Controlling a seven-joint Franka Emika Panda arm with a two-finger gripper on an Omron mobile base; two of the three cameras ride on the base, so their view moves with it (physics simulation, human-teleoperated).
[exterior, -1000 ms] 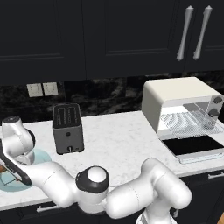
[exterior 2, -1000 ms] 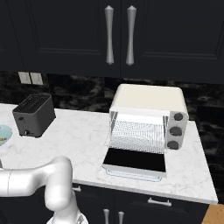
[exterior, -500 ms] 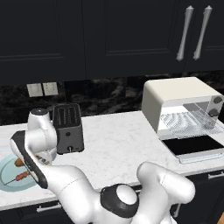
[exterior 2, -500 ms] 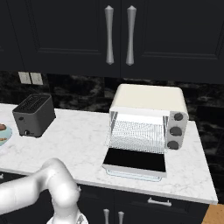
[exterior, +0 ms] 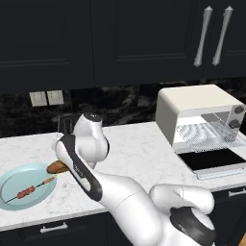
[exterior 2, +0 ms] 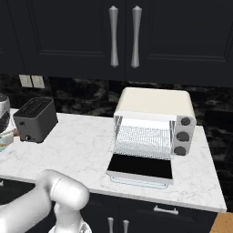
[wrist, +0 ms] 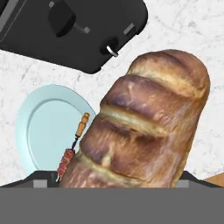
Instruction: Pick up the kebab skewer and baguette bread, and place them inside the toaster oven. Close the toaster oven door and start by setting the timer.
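Observation:
The golden-brown baguette bread (wrist: 144, 127) stands close up between my gripper's (wrist: 113, 179) dark fingertips, which are shut on its sides. From the left base view the bread (exterior: 54, 167) hangs at the hand's end, over the right rim of the pale blue plate (exterior: 14, 180). The kebab skewer (exterior: 30, 190) lies on that plate, and its orange and reddish chunks (wrist: 72, 148) peek out beside the loaf. The cream toaster oven (exterior: 192, 108) stands at the right with its glass door (exterior: 214, 161) folded down flat and the wire rack (exterior 2: 143, 136) showing.
A dark grey slot toaster (exterior 2: 35, 119) stands on the white marble counter (exterior 2: 82, 150) just behind the plate; its underside-like dark body (wrist: 74, 30) is near the bread. Black cabinets hang above. Three knobs (exterior 2: 183, 135) line the oven's right side.
The arm has swung from the far left toward the middle, and the bread has come off the plate with the hand. The skewer stays on the plate.

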